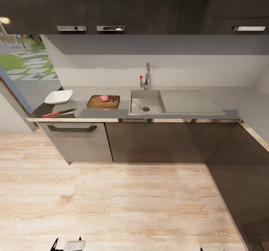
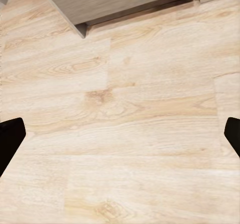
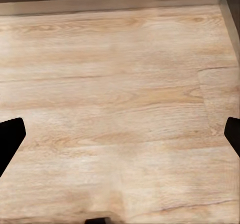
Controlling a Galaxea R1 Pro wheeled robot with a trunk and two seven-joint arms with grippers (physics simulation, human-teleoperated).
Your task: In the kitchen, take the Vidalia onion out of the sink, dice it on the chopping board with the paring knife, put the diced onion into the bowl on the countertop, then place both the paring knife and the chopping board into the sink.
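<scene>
Sitting on the brown chopping board [image 1: 103, 102], left of the sink [image 1: 146, 105]: small pink onion [image 1: 104, 98]. Lying nearer, far left: red-handled paring knife [image 1: 58, 113], beside white bowl [image 1: 58, 97]. Hanging over floor [image 2: 125, 134], fingers spread wide: left gripper [image 2: 120, 139], right gripper [image 3: 120, 136].

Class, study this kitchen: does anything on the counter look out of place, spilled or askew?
Nothing is spilled or damaged. One small thing: the paring knife lies askew near the countertop front edge, apart from the chopping board, where the pink onion sits. The bowl and sink look tidy.
</scene>
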